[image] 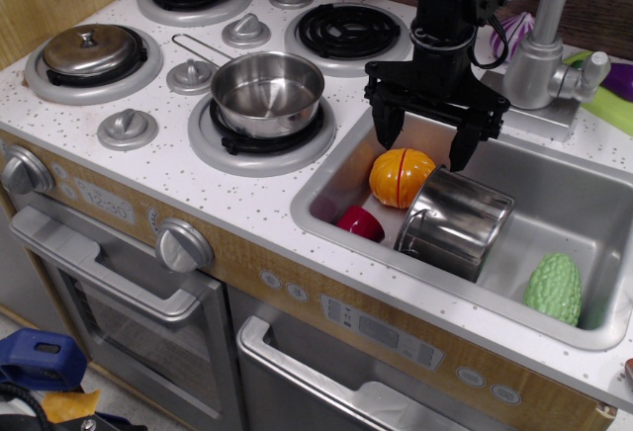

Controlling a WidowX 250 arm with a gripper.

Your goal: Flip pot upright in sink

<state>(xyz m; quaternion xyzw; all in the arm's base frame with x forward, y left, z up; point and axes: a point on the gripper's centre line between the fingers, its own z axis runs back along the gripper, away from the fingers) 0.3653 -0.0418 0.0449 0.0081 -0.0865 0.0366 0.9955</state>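
The shiny steel pot (457,221) lies on its side in the sink (584,199), its base toward the back and its mouth toward the front rim, with a small loop handle showing at the lower left. My black gripper (425,149) hangs open just above and behind the pot, over the sink's back left part. Its two fingers (387,127) are spread wide with nothing between them.
In the sink lie an orange-yellow toy fruit (400,176) against the pot, a red item (360,222) at the front left, and a bumpy green toy vegetable (554,288) at the front right. A faucet (542,50) stands behind the sink. A saucepan (267,91) sits on the front burner.
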